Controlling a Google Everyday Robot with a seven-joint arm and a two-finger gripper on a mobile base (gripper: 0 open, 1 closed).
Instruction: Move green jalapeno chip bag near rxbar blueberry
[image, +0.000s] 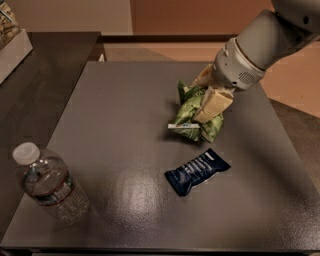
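— What's the biggest thing in front of you?

— The grey table (125, 100), which fills most of the frame. My arm (260, 45) comes in from the upper right corner and reaches down toward the middle.

— And on the table?

— A clear water bottle (50, 185) with a white cap stands at the lower left, well apart from everything else. Right of centre is the green jalapeno chip bag (187, 120), crumpled and tilted. I cannot tell whether its lower edge rests on the surface.

— Where's the bar?

— The rxbar blueberry (197, 171) lies flat below the bag, a little lower than the middle of the frame, angled with its right end higher. It is near the bag, with a strip of bare table between them.

— And your gripper?

— My gripper (202, 102) sits on the bag's upper right side. My fingers (215, 102) are opening to release the bag: one pale finger lies across its front, and the other is mostly hidden behind the crinkled foil.
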